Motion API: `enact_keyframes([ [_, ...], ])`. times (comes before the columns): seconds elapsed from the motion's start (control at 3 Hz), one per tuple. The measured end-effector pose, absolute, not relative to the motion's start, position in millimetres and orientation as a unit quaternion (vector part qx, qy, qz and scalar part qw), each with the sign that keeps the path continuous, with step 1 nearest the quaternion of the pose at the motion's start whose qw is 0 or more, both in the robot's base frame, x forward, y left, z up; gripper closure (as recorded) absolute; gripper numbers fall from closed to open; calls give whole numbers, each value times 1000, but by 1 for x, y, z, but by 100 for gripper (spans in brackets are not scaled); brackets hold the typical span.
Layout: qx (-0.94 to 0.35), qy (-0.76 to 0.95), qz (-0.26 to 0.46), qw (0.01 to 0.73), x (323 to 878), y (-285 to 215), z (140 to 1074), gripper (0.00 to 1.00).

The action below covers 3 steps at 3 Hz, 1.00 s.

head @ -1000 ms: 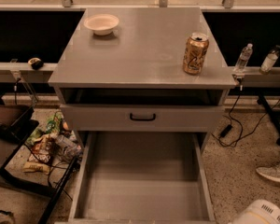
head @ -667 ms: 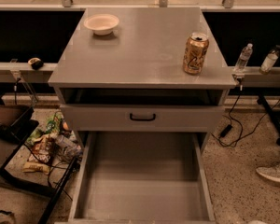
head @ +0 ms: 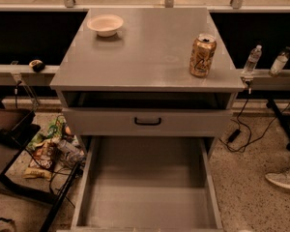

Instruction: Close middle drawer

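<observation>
The middle drawer (head: 146,197) is a wide, deep, plain grey box, pulled far out from the grey cabinet (head: 145,57) toward the bottom of the camera view. It is empty inside. Its front panel and handle are cut off by the bottom edge. Above it, the taller-fronted drawer (head: 111,122) with a wider black handle (head: 147,121) stands slightly out, with a dark gap over it. The gripper is not in view.
A white bowl (head: 105,24) and a gold can (head: 202,55) stand on the cabinet top. Two bottles (head: 252,59) stand on a ledge at right. Snack bags (head: 48,149) and a dark frame lie on the floor at left. A person's shoe (head: 285,178) and a cable (head: 234,137) are at right.
A white rounded part seen at the bottom right corner one second ago has left the frame. The drawers and the things on the cabinet have not moved.
</observation>
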<state>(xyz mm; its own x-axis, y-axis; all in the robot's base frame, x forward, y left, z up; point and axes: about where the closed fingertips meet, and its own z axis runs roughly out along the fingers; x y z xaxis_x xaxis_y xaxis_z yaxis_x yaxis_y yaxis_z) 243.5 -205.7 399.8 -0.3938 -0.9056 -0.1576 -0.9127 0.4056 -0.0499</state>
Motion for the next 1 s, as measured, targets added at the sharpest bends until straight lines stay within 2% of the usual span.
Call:
enact_keyframes([
  [1.0,-625,756,-18,193,317,-130,385,100],
])
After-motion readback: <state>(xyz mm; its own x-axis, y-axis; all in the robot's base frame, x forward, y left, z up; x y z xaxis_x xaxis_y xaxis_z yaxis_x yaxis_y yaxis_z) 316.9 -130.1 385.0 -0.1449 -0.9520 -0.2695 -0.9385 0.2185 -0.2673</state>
